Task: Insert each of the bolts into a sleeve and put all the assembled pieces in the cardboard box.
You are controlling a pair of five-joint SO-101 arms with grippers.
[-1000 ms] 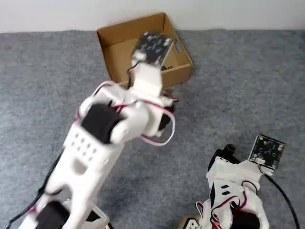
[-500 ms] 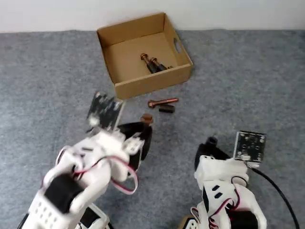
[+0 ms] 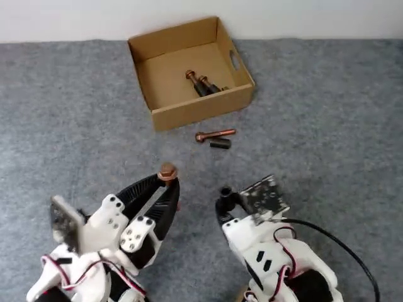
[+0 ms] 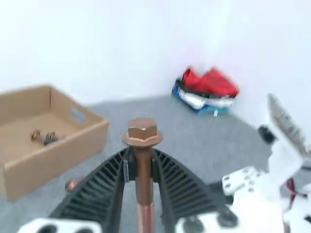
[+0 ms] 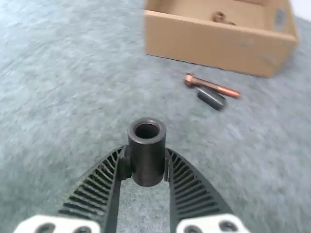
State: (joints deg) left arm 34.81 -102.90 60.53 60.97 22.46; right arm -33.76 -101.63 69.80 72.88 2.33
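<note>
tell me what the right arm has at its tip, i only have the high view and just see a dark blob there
Observer: The right gripper is shut on a black sleeve, and the sleeve's open bore faces the wrist camera.
Operator: ok and the other arm, how is it holding its piece
Observer: The left gripper is shut on a copper bolt by the shank, with the hex head standing clear above the jaws.
Operator: anything off to the side that my view cuts off
Observer: A red and blue bundle lies on the grey surface against the white wall.
</note>
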